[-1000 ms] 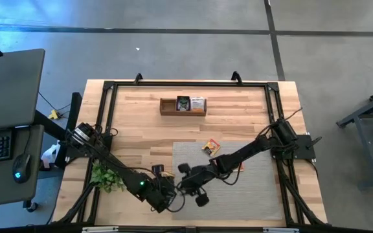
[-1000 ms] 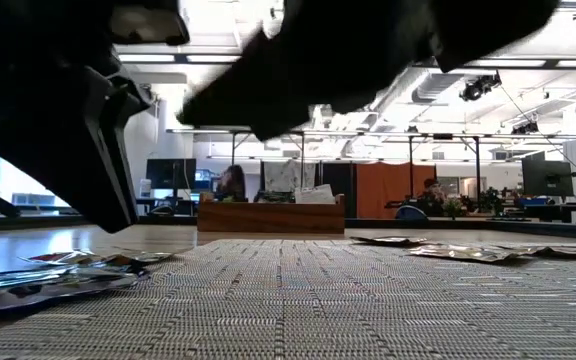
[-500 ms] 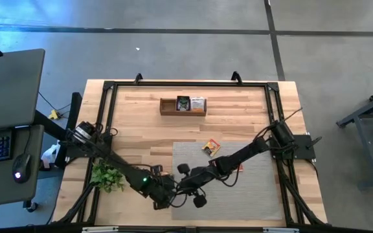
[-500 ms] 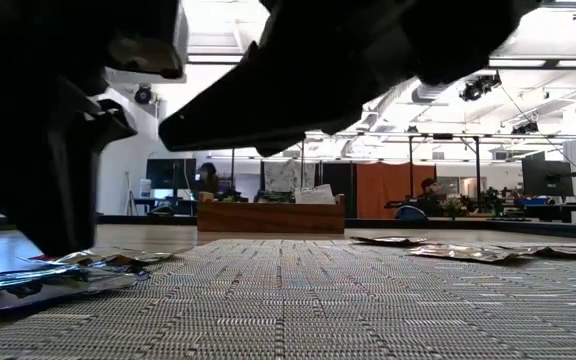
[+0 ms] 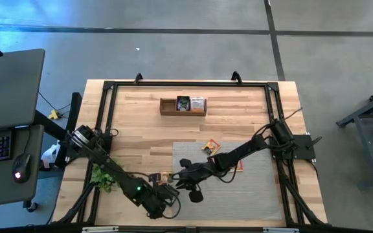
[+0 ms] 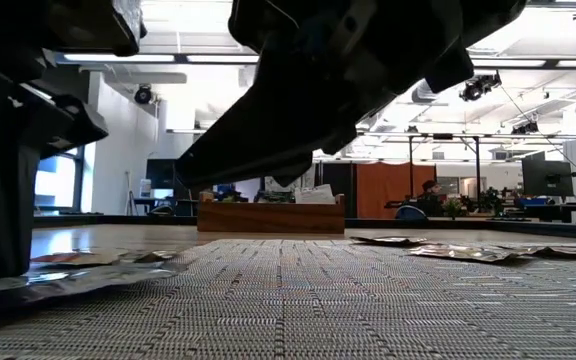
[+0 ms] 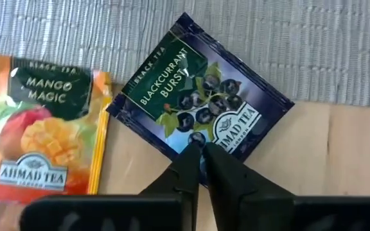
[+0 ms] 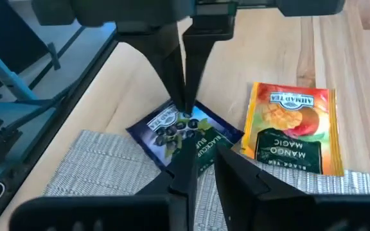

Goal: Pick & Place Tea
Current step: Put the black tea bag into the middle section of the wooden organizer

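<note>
A dark blue blackcurrant tea sachet point(image 7: 201, 96) lies flat across the grey mat's left edge point(image 7: 339, 96), half on the wood. An orange mango sachet point(image 7: 40, 131) lies flat beside it. My left gripper point(image 7: 202, 145) comes down on the dark sachet with its fingers shut; the right wrist view shows it from the front point(image 8: 185, 110). My right gripper point(image 8: 204, 162) hovers low over the mat, just short of the dark sachet point(image 8: 172, 128). It points at the left gripper, with a narrow gap between its fingers and nothing in it. In the high view both grippers point(image 5: 166, 191) point(image 5: 180, 183) meet near the table's front. My left gripper stands with its shut fingertips point(image 7: 194, 146) on the dark sachet's printed face, near the corner that lies on the wood point(image 7: 220, 138). The fingers slant steeply down from the table's left. The sachet stays flat on mat and wood. Whether any foil is caught between the tips, I cannot tell.
A wooden box point(image 5: 182, 105) holding a few sachets stands at the far middle of the table. More sachets lie on the mat point(image 5: 211, 147) point(image 6: 468, 252). A green plant point(image 5: 105, 176) sits at the near left. A black frame point(image 5: 109, 87) runs around the tabletop.
My left gripper has come down from just above the table onto the dark sachet, shifting a little toward the table's left and near edge and tipping steeper. My right gripper has rolled about its own axis while staying in place. The dark sachet has shifted a little; the other sachets lie where they were.
</note>
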